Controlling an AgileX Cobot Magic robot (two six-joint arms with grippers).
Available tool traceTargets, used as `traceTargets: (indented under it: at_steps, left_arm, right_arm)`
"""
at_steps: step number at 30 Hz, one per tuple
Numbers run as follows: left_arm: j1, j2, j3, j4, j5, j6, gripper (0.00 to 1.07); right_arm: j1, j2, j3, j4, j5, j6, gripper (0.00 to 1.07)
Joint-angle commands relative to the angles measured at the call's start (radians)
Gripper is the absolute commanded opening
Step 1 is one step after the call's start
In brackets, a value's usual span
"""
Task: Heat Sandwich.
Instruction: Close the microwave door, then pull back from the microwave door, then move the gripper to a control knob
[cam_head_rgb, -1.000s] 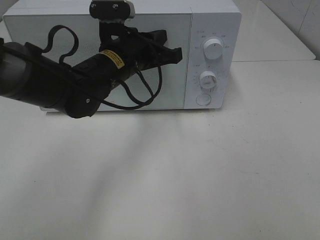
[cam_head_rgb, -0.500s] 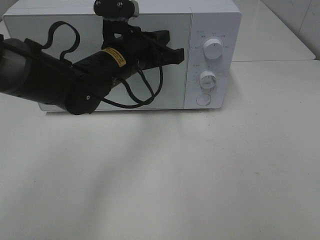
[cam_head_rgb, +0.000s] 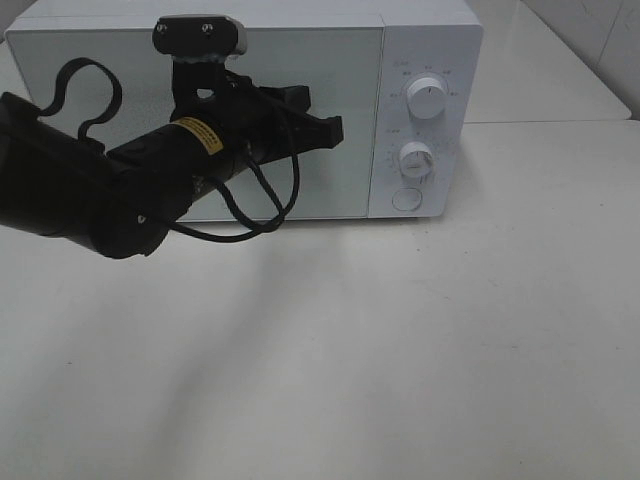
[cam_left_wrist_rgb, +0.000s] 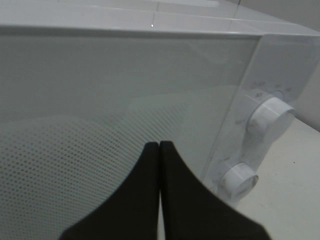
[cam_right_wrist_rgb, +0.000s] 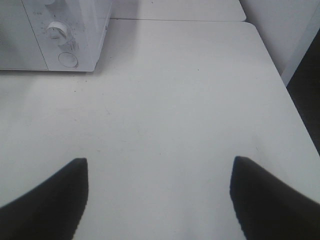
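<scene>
A yellow label (cam_head_rgb: 197, 134) on the left arm has print too small to read; the left end effector (cam_head_rgb: 335, 128), tips pressed together into one point, hovers before the closed microwave (cam_head_rgb: 430, 40) door (cam_head_rgb: 345, 70) near its knob-side edge, likely to prod or pry it. The sandwich is out of sight, perhaps behind that door. Markings around the knobs (cam_head_rgb: 427, 98) are illegible, and the right end effector (cam_right_wrist_rgb: 159, 161) hangs spread wide over the table (cam_right_wrist_rgb: 165, 90), seemingly parked clear.

Black arm (cam_head_rgb: 70, 195), yellow label (cam_head_rgb: 196, 135), looped black cables (cam_head_rgb: 250, 215), grey camera housing (cam_head_rgb: 200, 35), tapered left end effector (cam_head_rgb: 336, 130)
</scene>
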Motion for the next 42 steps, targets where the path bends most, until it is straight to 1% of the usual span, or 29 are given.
traceTargets:
  at_steps: [1,3,4,6,8,10,11,12,13,15,16,17,18,21,23,26,27,28,30,31,32,33,35,36,37,39,40,41,42]
  left_arm:
    - [-0.02,-0.047,0.045,0.004,-0.006,0.002,0.0]
    - [-0.021,-0.058,0.059,0.006,-0.002,-0.001,0.0]
    - [-0.026,-0.084,0.097,0.012,0.013,-0.02,0.0]
    - [-0.026,-0.114,0.134,0.013,0.041,-0.049,0.0]
    - [-0.026,-0.126,0.15,0.013,0.053,-0.061,0.0]
    - [-0.026,-0.168,0.206,0.02,0.074,-0.099,0.19]
    - [-0.026,-0.184,0.226,0.027,0.083,-0.109,0.32]
    - [-0.026,-0.184,0.226,0.027,0.083,-0.109,0.32]
    - [-0.026,-0.215,0.265,0.047,0.098,-0.118,0.69]
    - [-0.026,-0.235,0.296,0.059,0.1,-0.117,0.99]
    - [-0.026,-0.246,0.313,0.062,0.1,-0.12,1.02]
    - [-0.026,-0.246,0.313,0.062,0.1,-0.12,1.02]
    - [-0.026,-0.267,0.347,0.072,0.1,-0.12,0.99]
    - [-0.026,-0.301,0.4,0.086,0.1,-0.108,0.98]
    - [-0.025,-0.32,0.414,0.089,0.116,-0.095,0.98]
    - [-0.007,-0.354,0.395,0.088,0.239,-0.082,0.98]
    - [-0.007,-0.354,0.395,0.088,0.239,-0.082,0.98]
    - [0.017,-0.374,0.369,0.09,0.336,-0.083,0.98]
    - [0.044,-0.385,0.335,0.097,0.436,-0.083,0.98]
    - [0.044,-0.385,0.335,0.097,0.436,-0.083,0.98]
    - [0.072,-0.391,0.296,0.108,0.568,-0.083,0.98]
    - [0.082,-0.394,0.274,0.117,0.641,-0.083,0.98]
    - [0.093,-0.395,0.231,0.148,0.783,-0.083,0.98]
    - [0.096,-0.395,0.184,0.172,0.93,-0.083,0.98]
    - [0.096,-0.395,0.184,0.172,0.93,-0.083,0.98]
    - [0.096,-0.395,0.146,0.195,1.067,-0.083,0.98]
    - [0.096,-0.395,0.108,0.2,1.204,-0.083,0.98]
    - [0.096,-0.395,0.108,0.2,1.204,-0.083,0.98]
    - [0.096,-0.395,0.095,0.2,1.258,-0.083,0.98]
  right_arm:
    - [-0.005,-0.029,0.0,0.002,-0.006,-0.005,0.75]
    - [-0.005,-0.029,0.0,0.002,-0.006,-0.005,0.75]
    - [-0.005,-0.029,0.0,0.002,-0.006,-0.005,0.75]
    - [-0.005,-0.029,0.0,0.002,-0.006,-0.005,0.75]
    - [-0.005,-0.029,0.0,0.002,-0.006,-0.005,0.75]
    - [-0.005,-0.029,0.0,0.002,-0.006,-0.005,0.75]
    - [-0.005,-0.029,0.0,0.002,-0.006,-0.005,0.75]
    - [-0.005,-0.029,0.0,0.002,-0.006,-0.005,0.75]
    - [-0.005,-0.029,0.0,0.002,-0.006,-0.005,0.75]
    - [-0.005,-0.029,0.0,0.002,-0.006,-0.005,0.75]
    - [-0.005,-0.029,0.0,0.002,-0.006,-0.005,0.75]
    - [-0.005,-0.029,0.0,0.002,-0.006,-0.005,0.75]
    - [-0.005,-0.029,0.0,0.002,-0.006,-0.005,0.75]
    - [-0.005,-0.029,0.0,0.002,-0.006,-0.005,0.75]
    - [-0.005,-0.029,0.0,0.002,-0.006,-0.005,0.75]
    - [-0.005,-0.029,0.0,0.002,-0.006,-0.005,0.75]
    - [-0.005,-0.029,0.0,0.002,-0.006,-0.005,0.75]
    - [-0.005,-0.029,0.0,0.002,-0.006,-0.005,0.75]
    - [-0.005,-0.029,0.0,0.002,-0.006,-0.005,0.75]
    - [-0.005,-0.029,0.0,0.002,-0.006,-0.005,0.75]
    - [-0.005,-0.029,0.0,0.002,-0.006,-0.005,0.75]
    - [-0.005,-0.029,0.0,0.002,-0.006,-0.005,0.75]
    - [-0.005,-0.029,0.0,0.002,-0.006,-0.005,0.75]
    - [-0.005,-0.029,0.0,0.002,-0.006,-0.005,0.75]
    - [-0.005,-0.029,0.0,0.002,-0.006,-0.005,0.75]
    - [-0.005,-0.029,0.0,0.002,-0.006,-0.005,0.75]
    - [-0.005,-0.029,0.0,0.002,-0.006,-0.005,0.75]
    - [-0.005,-0.029,0.0,0.002,-0.006,-0.005,0.75]
    - [-0.005,-0.029,0.0,0.002,-0.006,-0.005,0.75]
